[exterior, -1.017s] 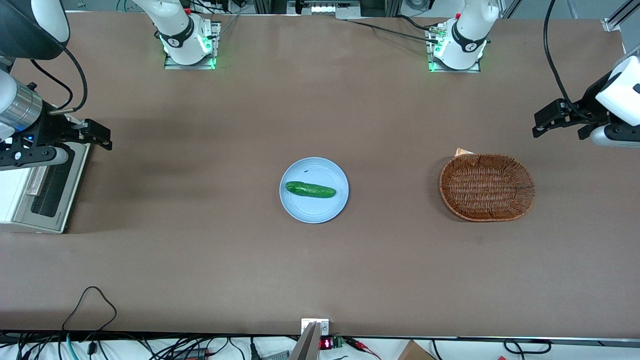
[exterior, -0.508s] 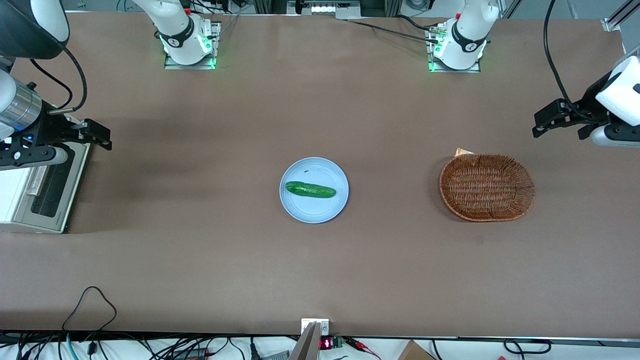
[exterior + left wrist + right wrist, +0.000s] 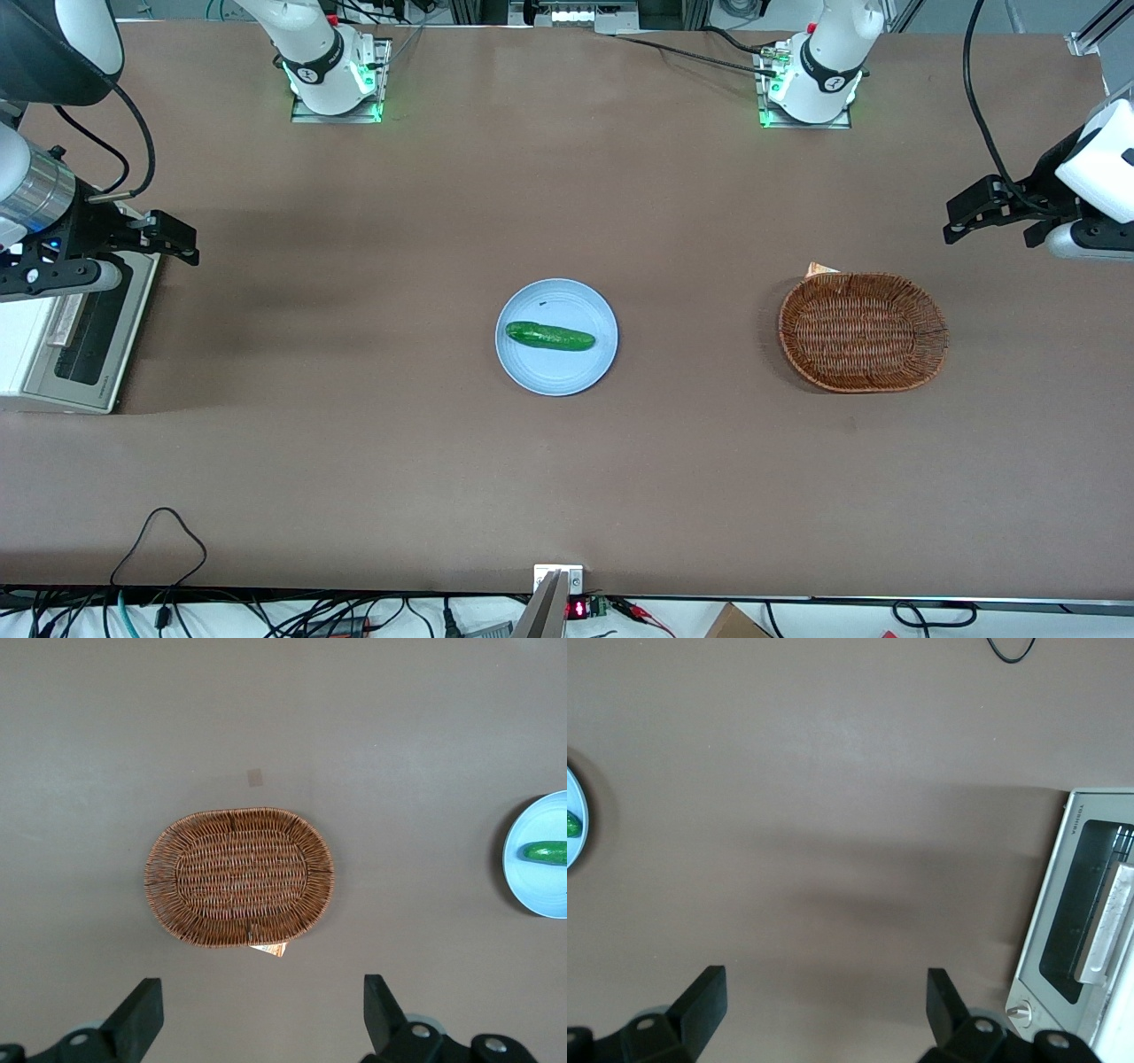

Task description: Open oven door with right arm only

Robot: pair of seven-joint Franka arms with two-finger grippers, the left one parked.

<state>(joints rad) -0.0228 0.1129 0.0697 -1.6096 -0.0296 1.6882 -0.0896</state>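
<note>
The oven door (image 3: 87, 335) is a silver-grey frame around dark glass with a bar handle (image 3: 65, 320), on a small white toaster oven at the working arm's end of the table. It looks shut against the oven. It also shows in the right wrist view (image 3: 1079, 904), with its handle (image 3: 1109, 926). The right arm's black gripper (image 3: 182, 241) hangs above the table beside the oven, over the end of the door farther from the front camera. It is open and empty (image 3: 822, 1005), touching nothing.
A light blue plate (image 3: 532, 368) with a green cucumber (image 3: 549, 336) sits mid-table. A brown wicker basket (image 3: 863, 331) lies toward the parked arm's end. A black cable loop (image 3: 159, 532) lies near the table's front edge.
</note>
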